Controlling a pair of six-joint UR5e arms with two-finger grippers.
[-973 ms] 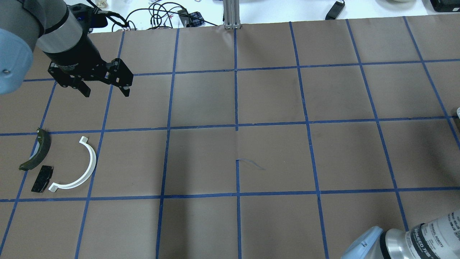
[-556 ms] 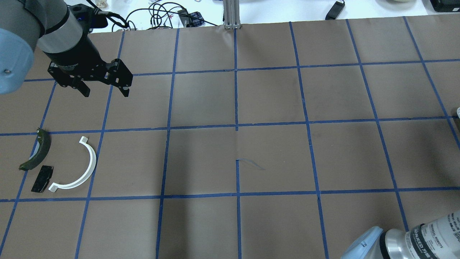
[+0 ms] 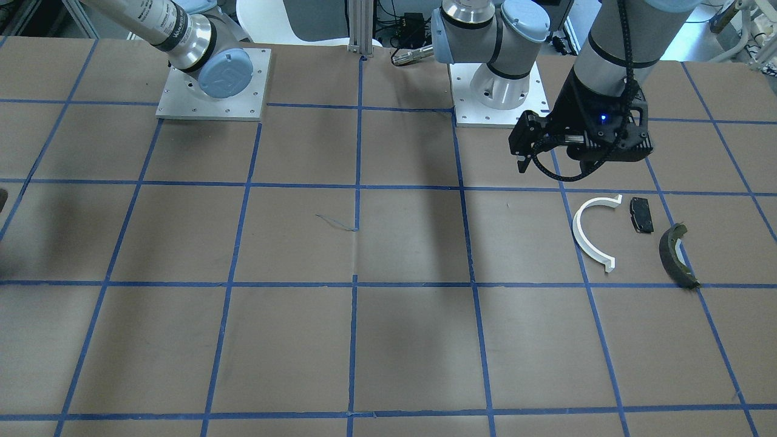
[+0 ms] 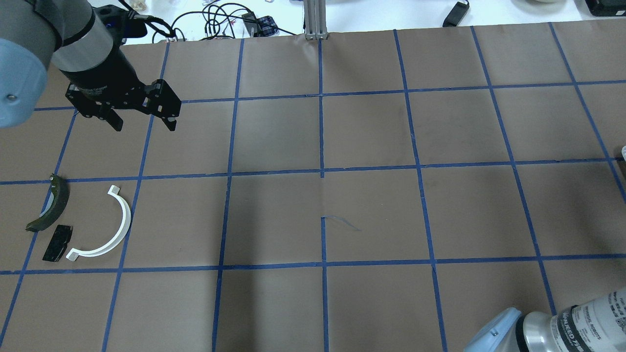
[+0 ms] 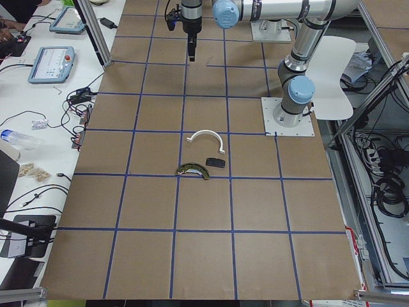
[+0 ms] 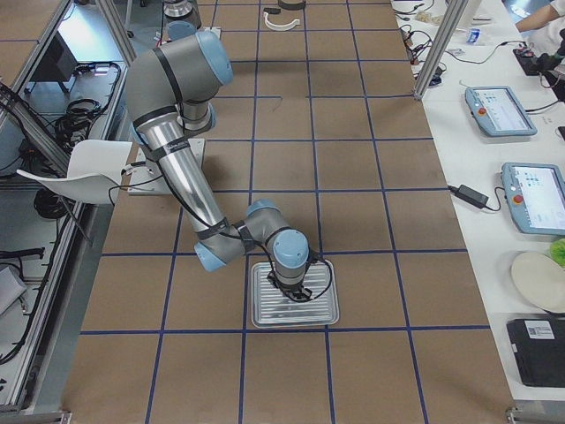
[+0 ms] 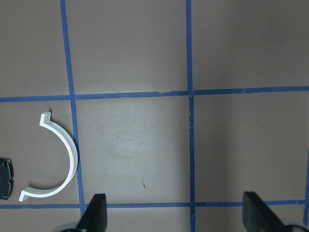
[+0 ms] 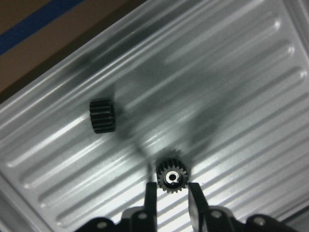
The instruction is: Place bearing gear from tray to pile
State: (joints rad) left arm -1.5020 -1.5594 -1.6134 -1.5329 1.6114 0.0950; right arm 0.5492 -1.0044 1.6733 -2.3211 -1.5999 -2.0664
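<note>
right gripper (image 8: 172, 192) is pinched narrow around the small black toothed bearing gear (image 8: 173, 177), down in the ribbed silver metal tray (image 8: 231, 87). left gripper (image 4: 144, 128) hangs wide open near the pile (image 4: 57, 243) with the white half-ring (image 4: 113, 233).

Brown table (image 4: 371, 215) with blue tape grid (image 4: 321, 132), black cables (image 4: 215, 22) beyond its far edge, white chair (image 5: 335, 96) nearby.
</note>
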